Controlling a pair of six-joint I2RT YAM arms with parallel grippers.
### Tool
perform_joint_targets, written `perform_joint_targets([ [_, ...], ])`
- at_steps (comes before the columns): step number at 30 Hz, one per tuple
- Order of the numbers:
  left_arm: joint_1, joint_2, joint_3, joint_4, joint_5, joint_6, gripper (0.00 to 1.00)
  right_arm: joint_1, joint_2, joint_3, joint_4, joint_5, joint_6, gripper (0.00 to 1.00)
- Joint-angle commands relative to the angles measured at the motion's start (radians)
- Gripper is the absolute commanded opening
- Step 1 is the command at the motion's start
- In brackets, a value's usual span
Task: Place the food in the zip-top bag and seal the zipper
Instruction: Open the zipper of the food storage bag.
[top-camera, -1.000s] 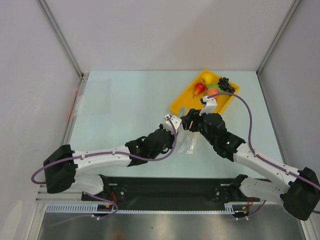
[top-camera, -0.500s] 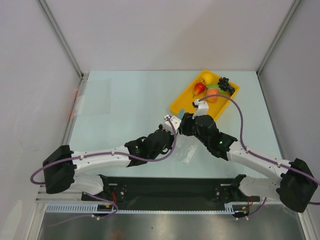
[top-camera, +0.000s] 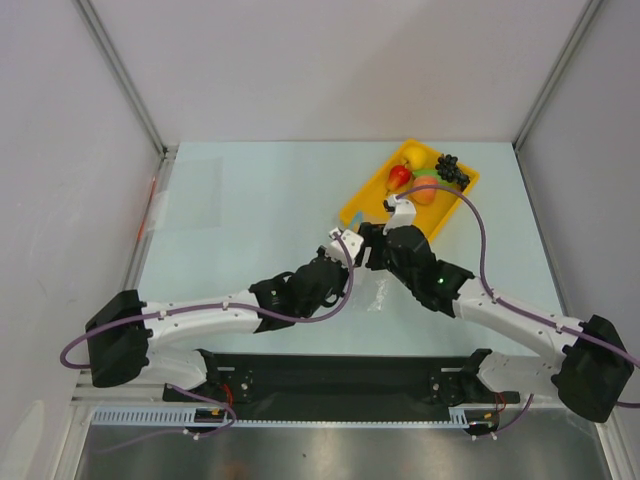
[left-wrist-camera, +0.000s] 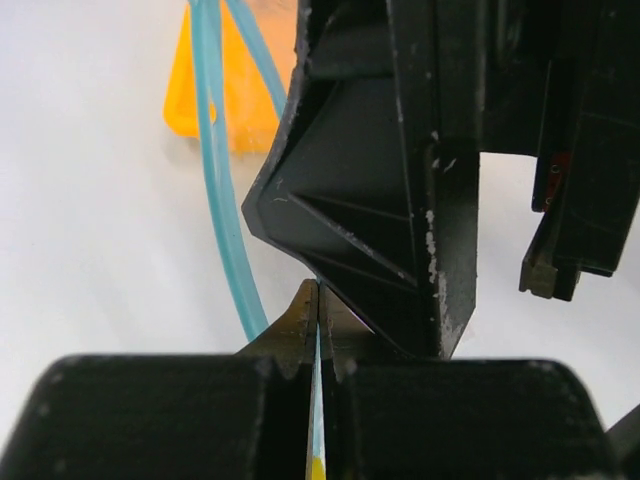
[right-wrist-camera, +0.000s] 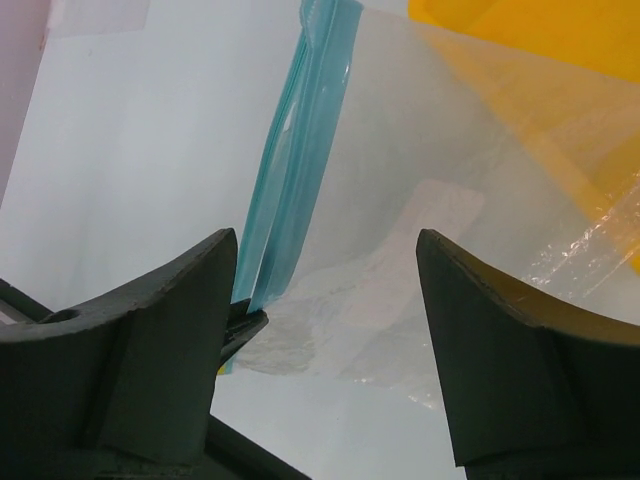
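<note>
The clear zip-top bag (right-wrist-camera: 430, 190) hangs over the table between the two grippers, and only a crumpled part of it (top-camera: 377, 292) shows from above. My left gripper (left-wrist-camera: 318, 302) is shut on the bag's teal zipper (right-wrist-camera: 295, 160) at one corner. The rest of the zipper (left-wrist-camera: 213, 170) curves away from the jaws. My right gripper (right-wrist-camera: 325, 245) stands open, its fingers astride the bag's side just beside the zipper, touching nothing. From above, the left gripper (top-camera: 346, 244) and right gripper (top-camera: 372, 243) nearly meet. The food lies in the yellow tray (top-camera: 365, 203): red fruit (top-camera: 399, 177), peach fruit (top-camera: 425, 193), black grapes (top-camera: 452, 168).
The yellow tray (right-wrist-camera: 540, 30) lies just behind the bag, close to the right gripper. A yellow fruit (top-camera: 410, 160) and a green one (top-camera: 427, 174) also lie in it. Grey walls enclose the table on three sides.
The right gripper has shifted left toward the left gripper and the bag's zipper, and its jaws have opened wider. The left gripper has kept its hold.
</note>
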Motion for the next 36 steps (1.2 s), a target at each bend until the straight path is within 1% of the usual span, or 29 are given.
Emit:
perform_joint_targets([
  [1,-0.009,0.004,0.053,0.015,-0.039,0.029,0.00,0.020,0.020,0.079,-0.061,0.025,0.038,0.77],
  [3,-0.010,-0.003,0.048,0.026,-0.045,0.037,0.00,0.026,0.045,0.097,-0.069,0.025,0.046,0.75],
  [5,-0.013,-0.007,0.050,0.023,-0.048,0.038,0.00,0.035,0.066,0.106,-0.076,0.028,0.049,0.70],
  [6,-0.016,-0.008,0.050,0.025,-0.053,0.045,0.00,0.040,0.069,0.109,-0.080,0.033,0.049,0.67],
  [7,-0.018,-0.010,0.048,0.025,-0.060,0.046,0.00,0.043,0.071,0.112,-0.080,0.040,0.047,0.60],
  [10,-0.019,-0.010,0.047,0.025,-0.076,0.045,0.00,0.046,0.062,0.102,-0.064,0.051,0.043,0.50],
  [11,-0.021,-0.007,0.045,0.028,-0.071,0.045,0.00,0.044,0.046,0.083,-0.038,0.042,0.037,0.42],
  [14,-0.024,-0.002,0.050,0.029,-0.068,0.042,0.00,0.044,0.029,0.065,-0.017,0.037,0.029,0.25],
  [15,-0.024,-0.003,0.050,0.025,-0.068,0.039,0.01,0.044,0.022,0.062,-0.017,0.040,0.026,0.13],
  [16,-0.022,-0.005,0.051,0.021,-0.067,0.035,0.02,0.043,0.013,0.057,0.015,0.039,0.017,0.07],
  [17,-0.024,-0.010,0.053,0.014,-0.067,0.023,0.12,0.040,0.006,0.047,0.023,0.042,0.011,0.02],
  [18,-0.022,-0.016,0.048,0.008,-0.068,0.017,0.18,0.037,0.002,0.040,0.031,0.051,0.008,0.00],
  [19,-0.022,-0.040,0.044,0.009,-0.068,0.012,0.23,0.034,-0.007,0.034,0.042,0.048,-0.005,0.00],
  [20,-0.021,-0.054,0.031,0.012,-0.064,0.005,0.38,0.023,-0.009,0.024,0.049,0.047,-0.009,0.00],
  [21,-0.019,-0.074,0.024,0.014,-0.047,0.003,0.43,0.020,-0.008,0.022,0.055,0.045,-0.014,0.00],
  [23,-0.010,-0.131,0.002,0.015,-0.022,0.000,0.49,0.011,0.000,0.023,0.057,0.033,-0.032,0.00],
  [24,-0.003,-0.149,-0.004,0.014,-0.010,-0.007,0.50,0.006,0.000,0.022,0.063,0.031,-0.037,0.00],
  [27,0.066,-0.217,-0.042,0.005,0.048,-0.050,0.52,0.003,-0.007,0.014,0.080,0.007,-0.072,0.00],
  [28,0.120,-0.230,-0.053,0.005,0.109,-0.064,0.52,0.003,-0.011,0.011,0.083,-0.004,-0.083,0.00],
  [30,0.186,-0.241,-0.070,0.005,0.169,-0.098,0.55,0.003,-0.015,0.008,0.094,-0.016,-0.094,0.00],
  [31,0.194,-0.238,-0.070,0.000,0.211,-0.103,0.56,0.003,-0.015,0.005,0.095,-0.029,-0.094,0.00],
  [33,0.195,-0.212,-0.058,0.000,0.234,-0.095,0.59,0.003,-0.017,0.007,0.098,-0.039,-0.095,0.00],
  [34,0.195,-0.205,-0.056,0.008,0.254,-0.093,0.63,0.003,-0.015,0.007,0.100,-0.039,-0.097,0.00],
  [36,0.197,-0.171,-0.047,0.014,0.274,-0.089,0.65,0.003,-0.015,0.007,0.100,-0.047,-0.095,0.00],
])
